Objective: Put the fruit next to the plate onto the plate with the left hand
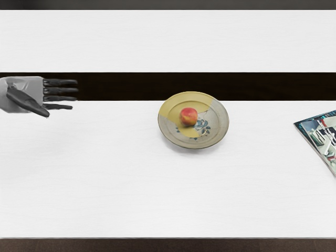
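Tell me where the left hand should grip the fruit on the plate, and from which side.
Probably across its round middle, from above and slightly from the left. The fruit sits near the centre of the plate, whose raised rim would hinder a low sideways reach; the open left hand is off to that side.

One head view slants down across the table (105,184)
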Robot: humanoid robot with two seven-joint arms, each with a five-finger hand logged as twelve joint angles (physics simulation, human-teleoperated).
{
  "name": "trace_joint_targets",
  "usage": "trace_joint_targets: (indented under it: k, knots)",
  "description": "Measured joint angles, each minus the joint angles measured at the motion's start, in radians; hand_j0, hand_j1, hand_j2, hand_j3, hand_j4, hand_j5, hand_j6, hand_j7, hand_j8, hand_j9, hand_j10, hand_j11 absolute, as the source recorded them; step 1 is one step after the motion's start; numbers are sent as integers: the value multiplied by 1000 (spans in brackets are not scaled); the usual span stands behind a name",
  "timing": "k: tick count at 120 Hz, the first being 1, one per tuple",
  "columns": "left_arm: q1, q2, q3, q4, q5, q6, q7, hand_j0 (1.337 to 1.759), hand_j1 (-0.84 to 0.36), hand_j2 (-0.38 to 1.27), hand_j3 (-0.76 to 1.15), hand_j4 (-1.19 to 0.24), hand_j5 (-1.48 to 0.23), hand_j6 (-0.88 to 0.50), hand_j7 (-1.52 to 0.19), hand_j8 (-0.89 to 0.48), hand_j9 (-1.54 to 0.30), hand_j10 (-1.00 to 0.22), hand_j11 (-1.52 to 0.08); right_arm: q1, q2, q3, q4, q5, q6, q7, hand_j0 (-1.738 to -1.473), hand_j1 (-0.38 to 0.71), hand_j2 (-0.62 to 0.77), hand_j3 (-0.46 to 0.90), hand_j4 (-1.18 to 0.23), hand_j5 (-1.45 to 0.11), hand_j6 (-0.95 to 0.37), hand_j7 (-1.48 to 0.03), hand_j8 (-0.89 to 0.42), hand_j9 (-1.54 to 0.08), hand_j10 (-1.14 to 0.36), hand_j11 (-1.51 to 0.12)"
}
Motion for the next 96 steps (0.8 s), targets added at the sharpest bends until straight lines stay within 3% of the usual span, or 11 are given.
trace_joint_targets:
  k: [16, 48, 96]
  knots:
    - [39, 13, 0, 12, -54, -1, 0, 1658, 343, 1, 0, -3, -7, -2, -7, -3, -7, -4, -7, 0, 0, 0, -1, 0, 0, 0, -1658, -325, -4, 0, -20, -26, -20, -26, -20, -26, -20, -26]
    - [32, 42, -4, 69, -94, -1, 0, 1658, 347, 0, 0, 1, -2, 2, -2, 2, -2, 1, -2, 0, 0, 0, -1, 0, 0, 0, -1658, -325, -4, 0, -20, -26, -20, -26, -20, -26, -20, -26]
    - [32, 42, -5, 79, -99, -1, 0, 1658, 348, -1, 0, 3, 0, 3, 0, 3, 0, 2, 0, 0, 0, 0, -1, 0, 0, 0, -1658, -325, -4, 0, -20, -26, -20, -26, -20, -26, -20, -26]
